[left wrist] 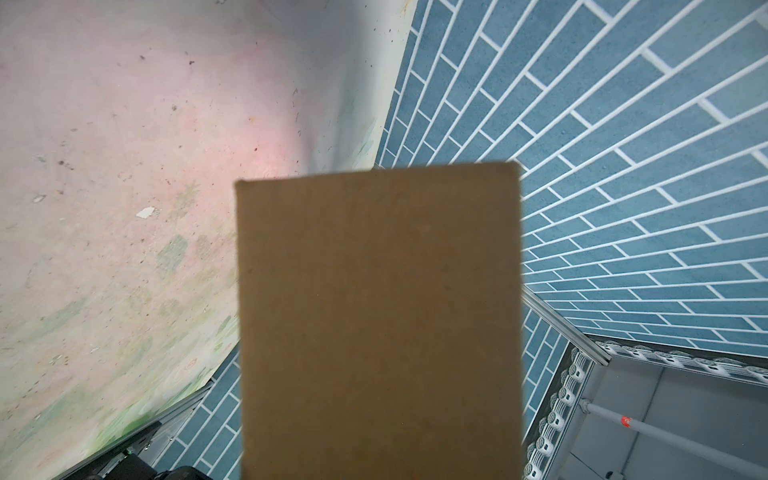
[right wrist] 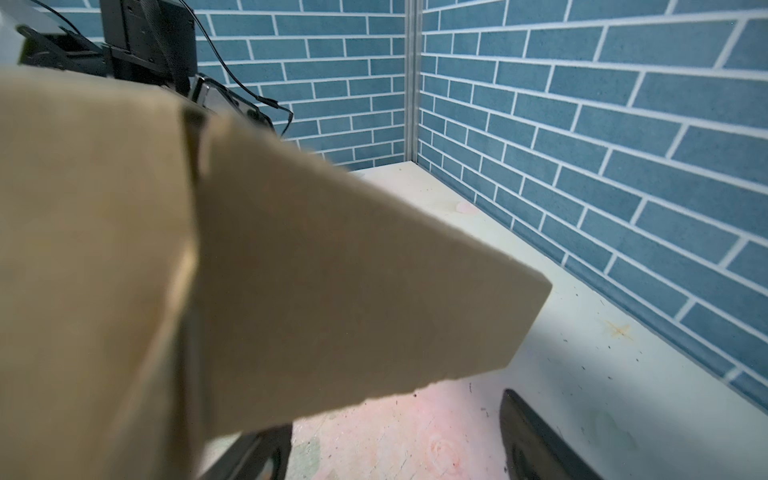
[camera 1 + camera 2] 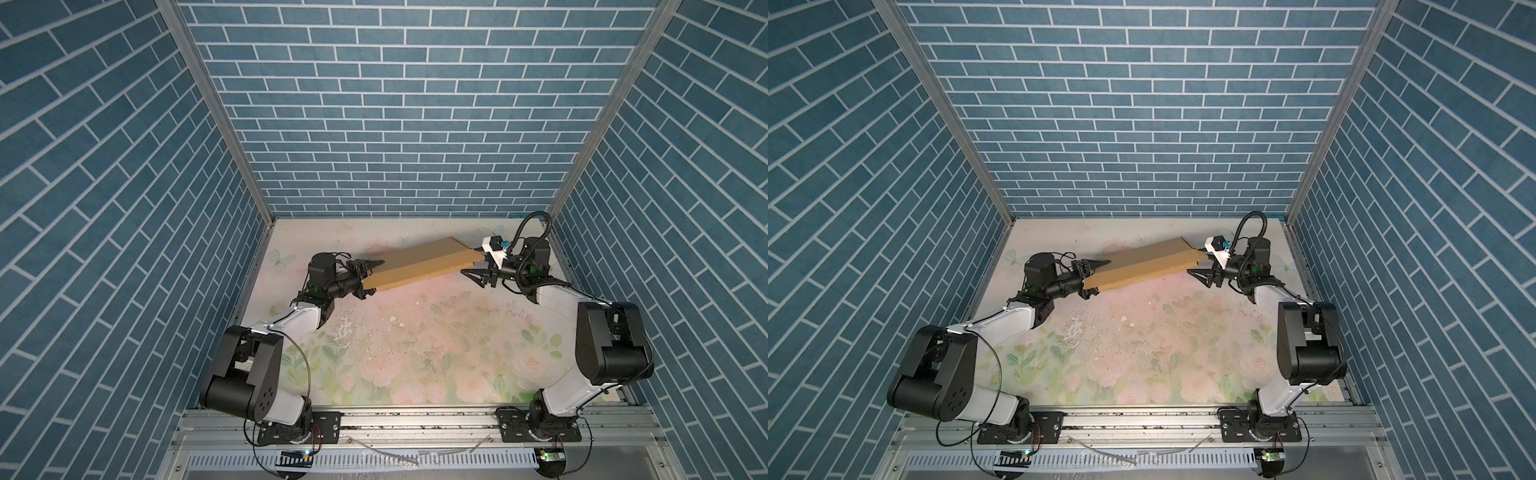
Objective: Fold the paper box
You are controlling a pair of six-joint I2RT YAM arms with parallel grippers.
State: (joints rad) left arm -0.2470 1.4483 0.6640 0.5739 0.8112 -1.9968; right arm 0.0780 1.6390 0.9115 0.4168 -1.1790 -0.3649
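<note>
The paper box (image 3: 424,264) (image 3: 1146,266) is an opened-out long brown cardboard box held above the table, slanting up to the right. My left gripper (image 3: 368,277) (image 3: 1090,276) is shut on its left short end, one finger above and one below. In the left wrist view the cardboard (image 1: 378,311) hides the jaws. My right gripper (image 3: 471,262) (image 3: 1198,261) stands open at the box's right end. In the right wrist view the box flap (image 2: 291,270) hangs over one finger, and bare table shows between the fingers (image 2: 536,440).
The floral table cover (image 3: 415,340) has a worn white patch (image 3: 345,332) near the middle. Blue brick walls (image 3: 395,124) close in the back and both sides. A metal rail (image 3: 415,428) with the arm bases runs along the front.
</note>
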